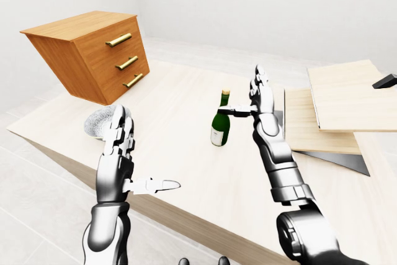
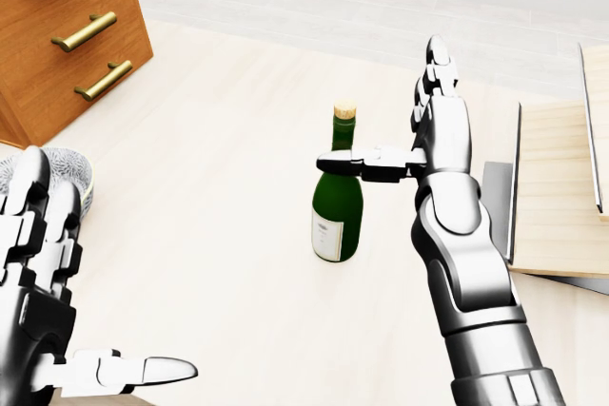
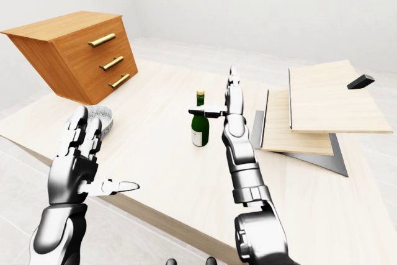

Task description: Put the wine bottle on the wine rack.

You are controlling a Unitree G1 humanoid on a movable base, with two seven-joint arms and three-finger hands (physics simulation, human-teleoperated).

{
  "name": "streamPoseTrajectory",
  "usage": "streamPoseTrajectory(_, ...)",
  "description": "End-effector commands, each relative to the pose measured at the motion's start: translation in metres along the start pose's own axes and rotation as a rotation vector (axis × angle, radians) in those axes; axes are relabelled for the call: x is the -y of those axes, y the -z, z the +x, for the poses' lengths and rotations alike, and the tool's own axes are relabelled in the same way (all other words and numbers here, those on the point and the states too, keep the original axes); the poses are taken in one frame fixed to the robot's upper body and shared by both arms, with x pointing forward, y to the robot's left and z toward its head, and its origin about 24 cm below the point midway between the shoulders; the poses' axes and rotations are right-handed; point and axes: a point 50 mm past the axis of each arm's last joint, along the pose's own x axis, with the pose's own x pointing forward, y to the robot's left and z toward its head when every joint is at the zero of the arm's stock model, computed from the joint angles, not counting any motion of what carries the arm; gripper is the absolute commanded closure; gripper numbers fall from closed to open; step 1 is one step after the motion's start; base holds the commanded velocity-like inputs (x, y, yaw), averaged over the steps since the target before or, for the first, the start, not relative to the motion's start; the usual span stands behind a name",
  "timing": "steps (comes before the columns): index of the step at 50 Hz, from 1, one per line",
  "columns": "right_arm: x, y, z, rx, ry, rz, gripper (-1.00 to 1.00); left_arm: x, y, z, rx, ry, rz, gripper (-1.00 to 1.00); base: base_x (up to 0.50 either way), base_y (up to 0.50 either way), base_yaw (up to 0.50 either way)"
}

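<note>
The pale, wood-grained surface point(image 1: 186, 153) fills most of every view, set in a plain room with white walls and a light tiled floor. Beyond the left hand and well to the left of the right hand, at the top left of the eye views, stands an orange-brown wooden drawer chest point(image 1: 93, 54) with three brass bar handles, tilted in the pictures. To the right of the right hand point(image 2: 433, 135) lies a stack of light wooden boards on grey metal plates point(image 3: 310, 116), with a small dark block point(image 3: 360, 81) on the upper board; whether this is the wine rack cannot be told. Just beyond the left hand point(image 2: 43, 273), partly hidden by its fingers, sits a speckled grey round bowl point(image 1: 99, 122).

The dark green glass wine bottle with a white label and gold cap point(image 2: 338, 192) stands upright on the surface, immediately left of the right hand and far up and to the right of the left hand. Nothing stands between the bottle and the stack except the right arm itself.

The right hand is spread wide, fingers straight up, thumb stretched sideways across the bottle's neck, seemingly touching it, without closing round it. The left hand is likewise spread, fingers up, thumb pointing right, holding nothing.
</note>
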Motion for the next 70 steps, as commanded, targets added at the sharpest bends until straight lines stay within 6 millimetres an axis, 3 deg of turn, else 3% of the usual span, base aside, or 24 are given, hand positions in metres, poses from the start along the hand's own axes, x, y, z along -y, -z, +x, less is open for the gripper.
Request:
streamPoseTrajectory(1,-0.004,0.010,0.005,-0.057,0.002,-0.010,-1.00,0.000,0.005,-0.001,-0.022,-0.001,-0.005,-1.00,0.00,0.00,0.00)
streamPoseTrajectory(10,-0.003,0.030,0.014,-0.181,0.016,-0.039,-1.00,-0.001,0.003,-0.001,-0.015,-0.001,0.000,-1.00,0.00,0.00,0.00)
streamPoseTrajectory(23,-0.008,0.040,0.019,-0.246,0.013,-0.051,-1.00,0.000,0.009,0.000,-0.038,0.000,0.002,-1.00,0.00,0.00,0.00)
streamPoseTrajectory(51,-0.022,0.029,0.030,-0.238,-0.008,-0.032,-1.00,-0.003,0.022,-0.002,-0.096,-0.002,0.004,-1.00,0.00,0.00,0.00)
streamPoseTrajectory(70,-0.028,0.021,0.035,-0.233,-0.016,-0.041,-1.00,-0.005,0.017,-0.003,-0.081,-0.008,0.008,-1.00,0.00,0.00,0.00)
